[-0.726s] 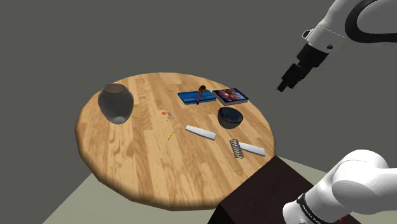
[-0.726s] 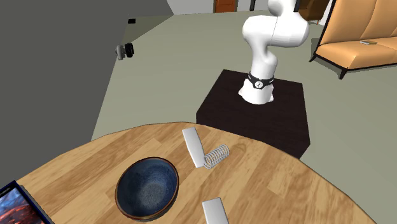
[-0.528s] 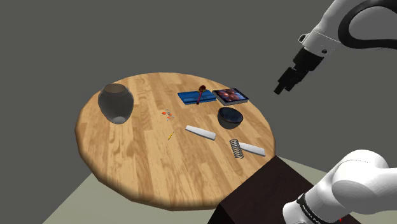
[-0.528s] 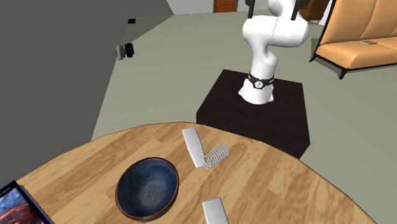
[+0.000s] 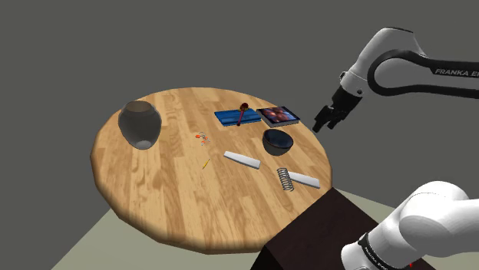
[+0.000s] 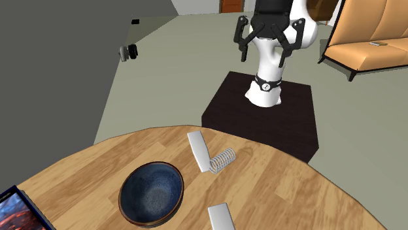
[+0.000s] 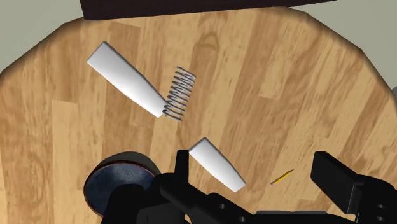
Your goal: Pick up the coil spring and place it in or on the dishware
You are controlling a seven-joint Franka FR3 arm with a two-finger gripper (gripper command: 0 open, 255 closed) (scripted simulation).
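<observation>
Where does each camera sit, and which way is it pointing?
Shoulder view: beside and slightly behind the stand, looking down across the round table; shows the white arm arching over to the gripper.
Second exterior view: low over the table's far side, facing back toward the stand; shows the upright arm and the open gripper.
Wrist view: on the hand, looking down at the table; shows its two black fingers, apart.
Shared: all three see the coil spring next to a white strip, and the dark bowl.
</observation>
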